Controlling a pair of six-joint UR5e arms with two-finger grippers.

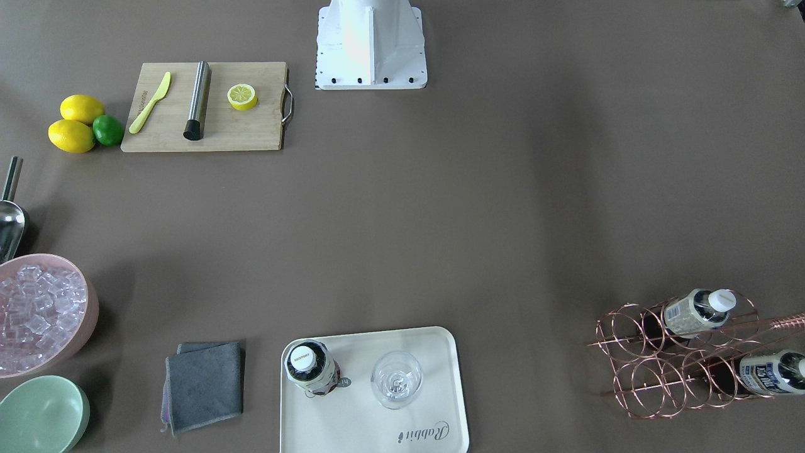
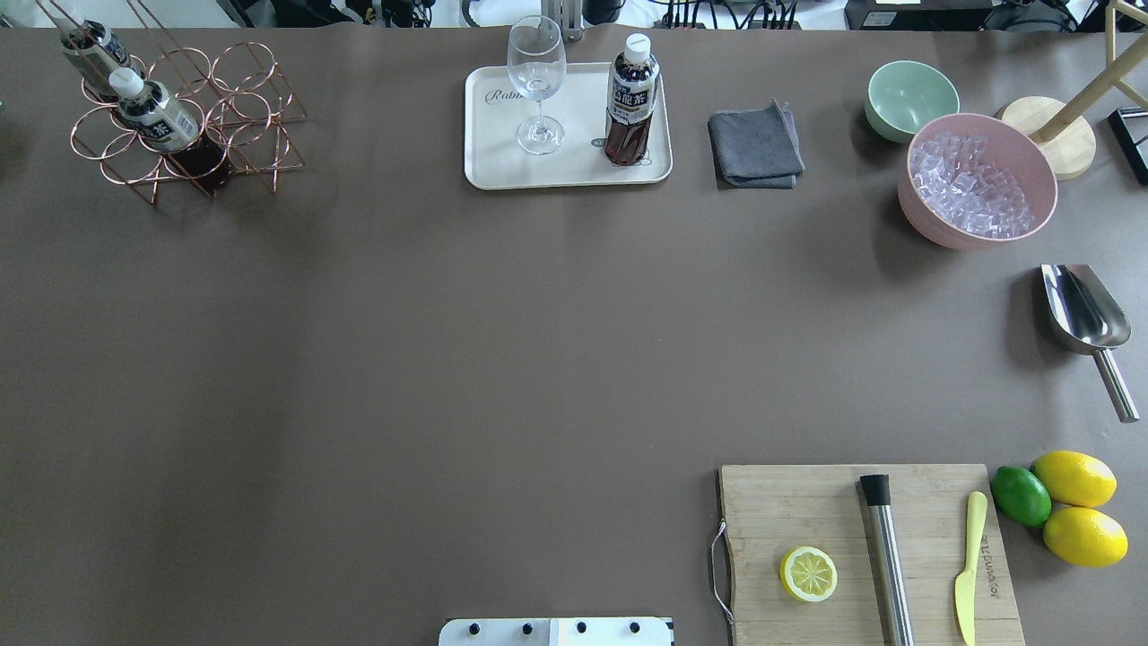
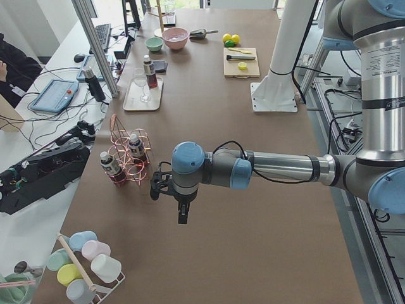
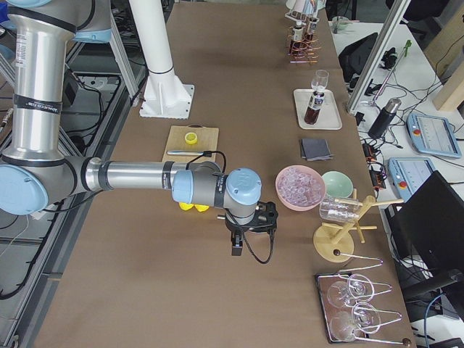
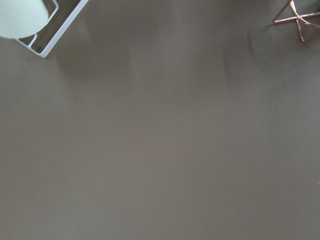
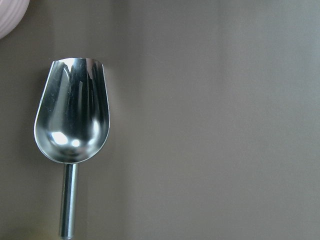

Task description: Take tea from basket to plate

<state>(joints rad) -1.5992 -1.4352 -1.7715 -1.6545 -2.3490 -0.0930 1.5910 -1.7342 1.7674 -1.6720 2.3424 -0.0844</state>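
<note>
One tea bottle (image 1: 311, 367) stands upright on the cream plate (image 1: 434, 390), next to a wine glass (image 1: 396, 377); it also shows in the overhead view (image 2: 630, 99). Two more tea bottles (image 1: 698, 311) (image 1: 770, 372) lie tilted in the copper wire basket (image 1: 654, 358) at the table's far left corner (image 2: 233, 99). My left gripper (image 3: 168, 190) hangs over bare table a short way from the basket, and I cannot tell whether it is open. My right gripper (image 4: 246, 225) hangs near the pink bowl, above a metal scoop (image 6: 72, 115), and I cannot tell its state.
A grey cloth (image 1: 204, 385), a mint bowl (image 1: 41, 412) and a pink bowl of ice (image 1: 41, 311) lie beside the plate. A cutting board (image 1: 207, 107) holds a knife, a metal cylinder and a half lemon. Lemons and a lime (image 1: 82, 123) lie beside it.
</note>
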